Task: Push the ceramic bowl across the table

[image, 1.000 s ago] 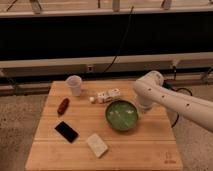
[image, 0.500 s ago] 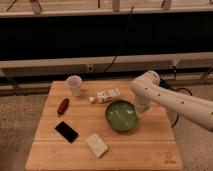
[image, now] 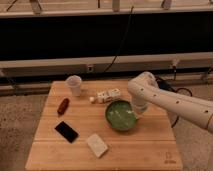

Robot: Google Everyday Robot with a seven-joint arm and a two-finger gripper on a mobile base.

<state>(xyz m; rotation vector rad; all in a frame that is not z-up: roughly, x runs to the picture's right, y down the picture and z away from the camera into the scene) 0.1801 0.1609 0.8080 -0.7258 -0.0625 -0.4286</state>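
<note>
Now ceramic bowl (image: 120, 115) mouth up on table (image: 70, 156), round, no long axis; gripper (image: 138, 111) at its R rim, open/shut unclear.

We see the arm (image: 165, 100) has swung a bit left vs. 1 s ago; its rounded elbow end now sits further in over the table (image: 50, 150). The gripper (image: 138, 111), low at the right rim of the ceramic bowl (image: 120, 115), went left w/ it. The bowl itself has stayed in place.
</note>
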